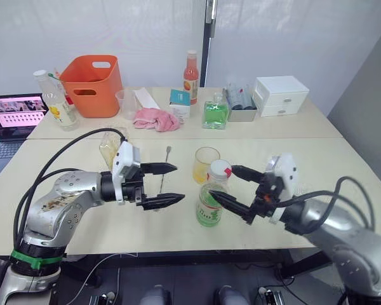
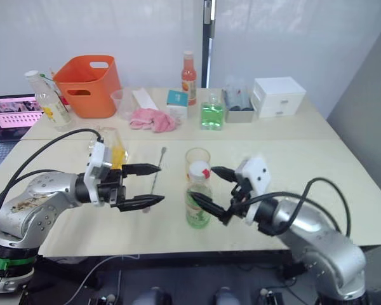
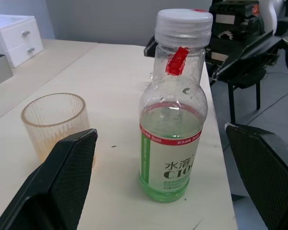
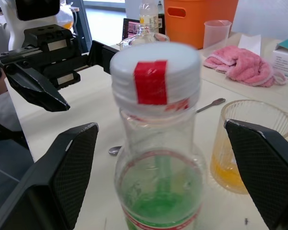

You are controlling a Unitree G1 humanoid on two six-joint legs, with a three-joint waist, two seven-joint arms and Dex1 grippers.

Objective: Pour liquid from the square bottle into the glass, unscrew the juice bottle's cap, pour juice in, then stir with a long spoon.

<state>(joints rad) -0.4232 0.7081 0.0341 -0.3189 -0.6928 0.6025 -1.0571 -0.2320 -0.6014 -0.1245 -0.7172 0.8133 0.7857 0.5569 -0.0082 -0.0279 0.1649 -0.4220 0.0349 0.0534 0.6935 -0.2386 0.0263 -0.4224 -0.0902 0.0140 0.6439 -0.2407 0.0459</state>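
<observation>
Both my jaws wide, empty, flanking the juice bottle (image 1: 209, 202) standing beside the glass (image 1: 206, 164). Left gripper (image 1: 167, 184) should clamp the body low while right gripper (image 1: 232, 185) squares onto the cap (image 1: 219, 169).

The juice bottle (image 3: 172, 124) is clear, glossy plastic with a smooth printed label; its cap (image 3: 183, 26) is ribbed white plastic with a strip of red tape. The glass (image 3: 56, 124) is clear with fine vertical fluting. The long spoon (image 1: 164, 169) is thin bright metal. The worktop (image 1: 343, 159) is a pale, smooth matt surface. Both pincers, left (image 1: 168, 185) and right (image 1: 232, 185), have matt black fingers (image 3: 57, 187) with a fine textured grain. At upper left of the head views sit a glossy orange plastic bin (image 1: 92, 84) and a soft pink cloth (image 1: 157, 119).
</observation>
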